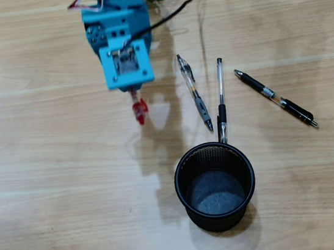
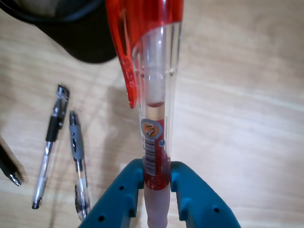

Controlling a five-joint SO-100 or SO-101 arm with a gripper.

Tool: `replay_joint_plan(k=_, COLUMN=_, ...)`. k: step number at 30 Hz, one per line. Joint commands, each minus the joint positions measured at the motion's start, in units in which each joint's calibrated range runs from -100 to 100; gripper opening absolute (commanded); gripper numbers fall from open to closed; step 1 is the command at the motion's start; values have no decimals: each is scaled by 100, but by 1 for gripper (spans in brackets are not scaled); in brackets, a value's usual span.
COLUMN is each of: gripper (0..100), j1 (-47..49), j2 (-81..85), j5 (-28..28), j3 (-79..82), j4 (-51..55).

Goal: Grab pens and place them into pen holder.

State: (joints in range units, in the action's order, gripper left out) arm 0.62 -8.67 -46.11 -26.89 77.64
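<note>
Where the overhead view is taken first, the blue arm is seen at the upper left of the wooden surface point(image 1: 57, 226), and the red pen point(image 1: 139, 111) is seen projecting from beneath it, its red end toward the pen holder point(image 1: 215, 186). The claw point(image 1: 133, 96) itself is largely hidden under the wrist block, so its opening cannot be judged from here. The holder is stood upright and appears empty, well apart from the held pen, toward the lower right. Three further pens are left lying flat: the grey-grip pen point(image 1: 194, 92), a black and clear pen point(image 1: 220, 101) whose lower end reaches the holder's rim, and another black pen point(image 1: 276, 98) farther right.

By the wrist view the grasp is made plain: the claw point(image 2: 156, 183) is closed on the red pen point(image 2: 154, 95) near its tip end, both blue fingers point(image 2: 121, 199) pressed against the barrel. The pen is held lengthwise, presumably so that it can be dropped end-first into the holder point(image 2: 71, 33), which is seen at the upper left, beyond the pen's red cap.
</note>
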Motion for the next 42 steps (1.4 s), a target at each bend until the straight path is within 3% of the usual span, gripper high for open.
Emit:
replay_joint_plan(k=1, gripper=2, j1=208, j2=659, j5=-22, j3=-171, j4=-534)
replay_joint_plan(k=7, gripper=2, j1=711, j2=667, j5=-22, j3=-144, j4=-1865)
replay_joint_plan(k=12, gripper=2, j1=994, j2=353, j5=-33, j3=245, j4=-3723)
replay_joint_plan(k=23, gripper=2, j1=1241, j2=-1159, j5=-876, j3=851, j4=-7177)
replay_joint_plan(k=30, gripper=2, j1=1250, j2=-1974, j5=-991, j3=860, j4=-7896)
replay_joint_plan(k=39, gripper=2, j1=1250, j2=-2263, j5=-996, j3=860, j4=-7896)
replay_joint_plan(k=42, gripper=8, j1=1250, j2=-2263, j5=-1038, j3=860, j4=-7896)
